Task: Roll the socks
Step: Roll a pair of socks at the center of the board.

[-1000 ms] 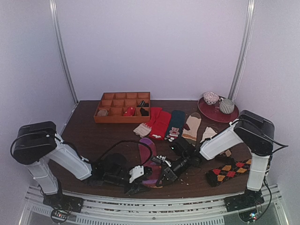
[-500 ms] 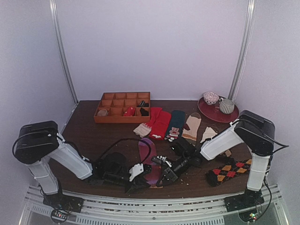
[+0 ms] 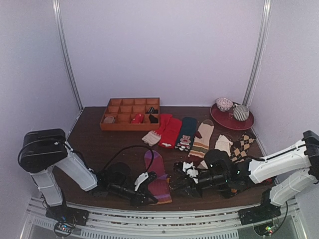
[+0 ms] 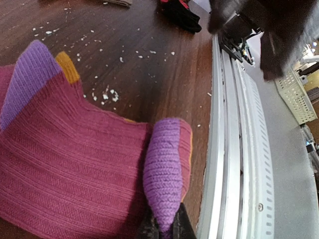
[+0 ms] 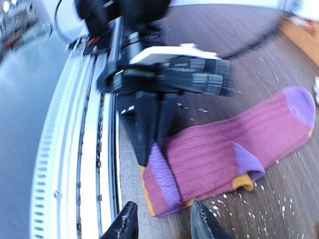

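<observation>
**A:** Where's the purple-magenta sock (image 4: 75, 164) at?

**B:** Lying on the worktop (image 4: 149, 64). Its purple cuff end is folded up and clamped tight in the left fingers (image 4: 148, 231). The right fingers (image 5: 127, 221) are spread apart right by that cuff, gripping nothing.

sock (image 5: 209, 159) — ribbed magenta, purple toe, orange cuff | table (image 3: 89, 139) — dark brown

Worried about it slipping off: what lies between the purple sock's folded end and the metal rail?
Just bare table with a few white crumbs, between purple sock and metal rail in the left wrist view.
</observation>
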Motion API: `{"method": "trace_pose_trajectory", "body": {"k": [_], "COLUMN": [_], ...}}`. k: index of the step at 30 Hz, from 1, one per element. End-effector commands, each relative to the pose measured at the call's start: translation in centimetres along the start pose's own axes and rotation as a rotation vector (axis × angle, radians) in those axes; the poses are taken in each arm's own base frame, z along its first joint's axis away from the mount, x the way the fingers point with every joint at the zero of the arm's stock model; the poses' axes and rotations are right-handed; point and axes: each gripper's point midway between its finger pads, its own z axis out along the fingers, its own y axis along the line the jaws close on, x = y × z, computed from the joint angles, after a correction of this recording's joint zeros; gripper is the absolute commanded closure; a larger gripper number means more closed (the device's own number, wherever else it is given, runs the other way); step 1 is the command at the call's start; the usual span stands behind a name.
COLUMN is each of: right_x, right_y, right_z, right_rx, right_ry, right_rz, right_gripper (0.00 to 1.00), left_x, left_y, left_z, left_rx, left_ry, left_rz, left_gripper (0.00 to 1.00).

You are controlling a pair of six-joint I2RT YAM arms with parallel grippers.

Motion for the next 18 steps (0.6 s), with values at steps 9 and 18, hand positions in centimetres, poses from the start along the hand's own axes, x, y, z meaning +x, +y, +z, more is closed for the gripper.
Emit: {"method": "trace_pose_trajectory", "body": {"k": [9, 18], "right_x": [3.5, 3.7], "right_y": [2.2, 1.7], "right_z": [3.3, 4.7], "right_rx": [0.153, 0.176], "right_ry": [0.126, 0.166], "right_rz": [-0.574, -0.616], "right_gripper": [0.59, 0.55], "left_x": [12.2, 12.4], "left_y": [2.4, 2.4], "left_z": [-1.6, -1.7], "left_rx": [-0.073, -0.074], "left_ry": [0.390, 0.393], "left_rz": [-0.320, -0.317], "left_gripper": [1.00, 1.00]}}
